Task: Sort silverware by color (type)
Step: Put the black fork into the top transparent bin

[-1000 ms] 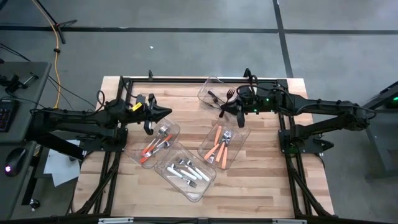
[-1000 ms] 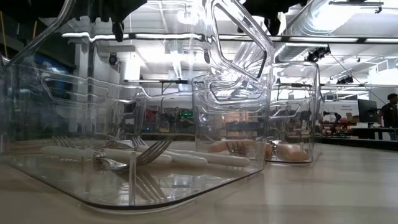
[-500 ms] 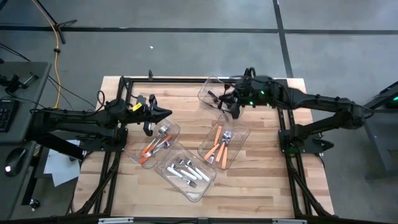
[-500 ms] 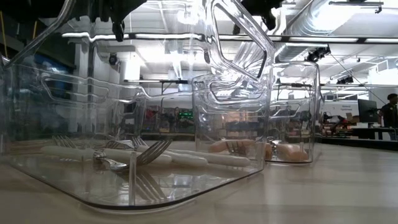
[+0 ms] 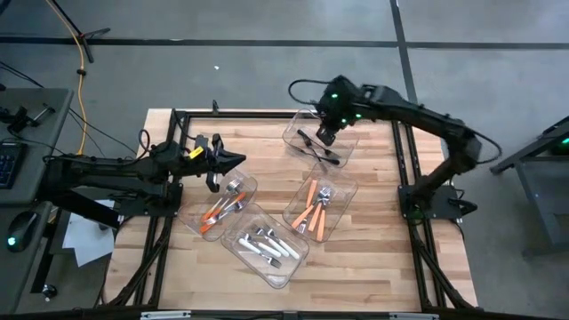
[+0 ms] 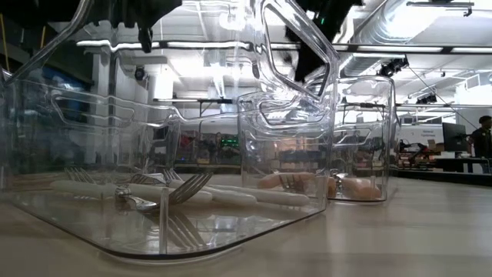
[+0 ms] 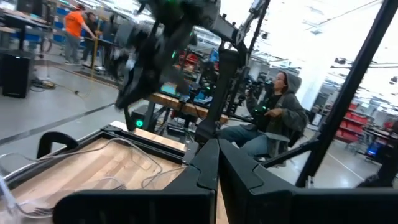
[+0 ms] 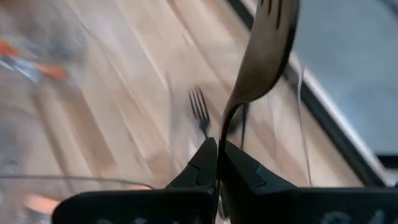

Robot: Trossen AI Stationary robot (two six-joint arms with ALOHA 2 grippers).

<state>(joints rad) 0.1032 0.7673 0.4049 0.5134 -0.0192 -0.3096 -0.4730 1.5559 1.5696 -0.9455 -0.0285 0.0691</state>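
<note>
My right gripper [image 5: 325,133] hangs over the far clear bin [image 5: 296,130], shut on a black fork [image 8: 267,56]. More black silverware [image 5: 318,148] lies on that bin's floor, among it another fork [image 8: 199,109]. Orange-handled pieces [image 5: 311,206] fill the right bin, white-handled ones [image 5: 267,242] the near bin. Orange and silver pieces [image 5: 222,206] lie mixed in the left bin. My left gripper [image 5: 235,162] waits shut above the left bin's far end, holding nothing. My right gripper pinches the black fork's handle [image 8: 219,146] between its two fingers. The fork's neck and tines [image 8: 277,9] stick out past the fingertips. The fingers slant down from the table's right side. The fork is lifted clear, above the far bin.
The four clear bins crowd the table's middle, and the near one's wall [image 6: 165,231] fills the low view. A black frame rail [image 5: 267,113] runs along the far edge. Bare wood [image 5: 373,267] lies at the near right. A seated person [image 7: 280,112] shows beyond the table.
My right gripper has carried the black fork from above the far bin's near end toward the far edge, still over that bin, and has tipped from nearly level to slanting down. It has stayed shut on the fork, which has stayed clear of the bins.
</note>
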